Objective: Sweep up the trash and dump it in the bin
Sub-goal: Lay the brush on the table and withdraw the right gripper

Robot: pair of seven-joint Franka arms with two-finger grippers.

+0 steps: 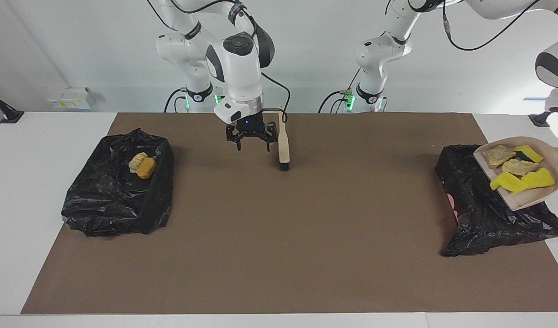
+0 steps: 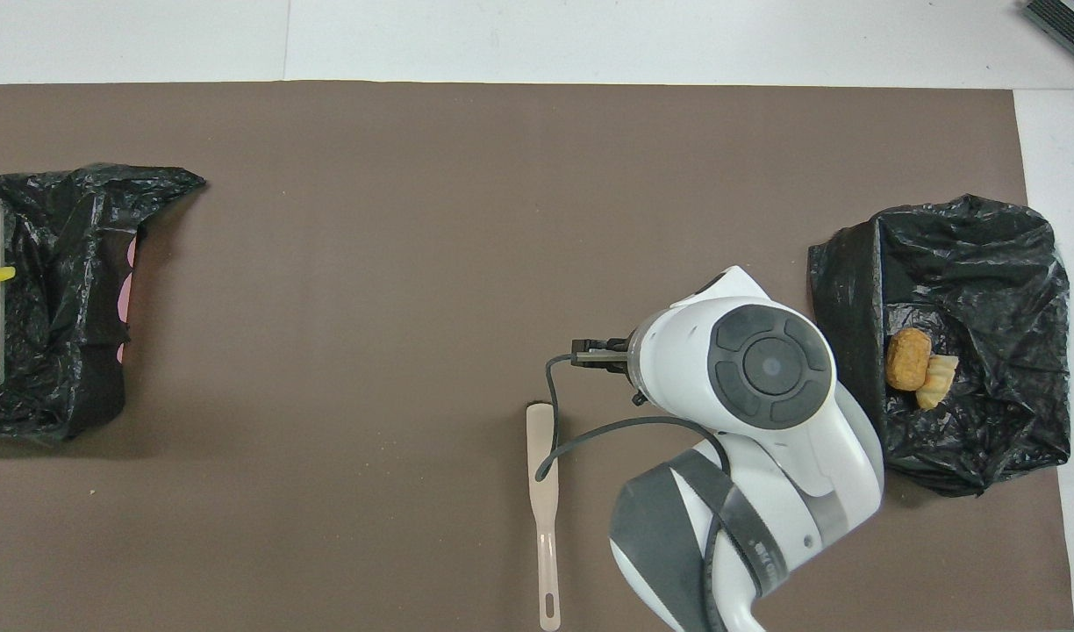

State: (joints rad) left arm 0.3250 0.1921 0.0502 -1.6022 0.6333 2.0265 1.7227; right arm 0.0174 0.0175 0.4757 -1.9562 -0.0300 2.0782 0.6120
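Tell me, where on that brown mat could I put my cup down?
The brown mat lies bare between the two black bags, and farther from the robots than the brush. It is crowded only at the bags and around the brush.

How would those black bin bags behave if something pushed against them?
Probably floppy: the black bag under the dustpan sags in crumpled folds, so it would likely give way and slide. The other bag, holding two bread-like chunks, keeps a boxier shape, perhaps stiffer.
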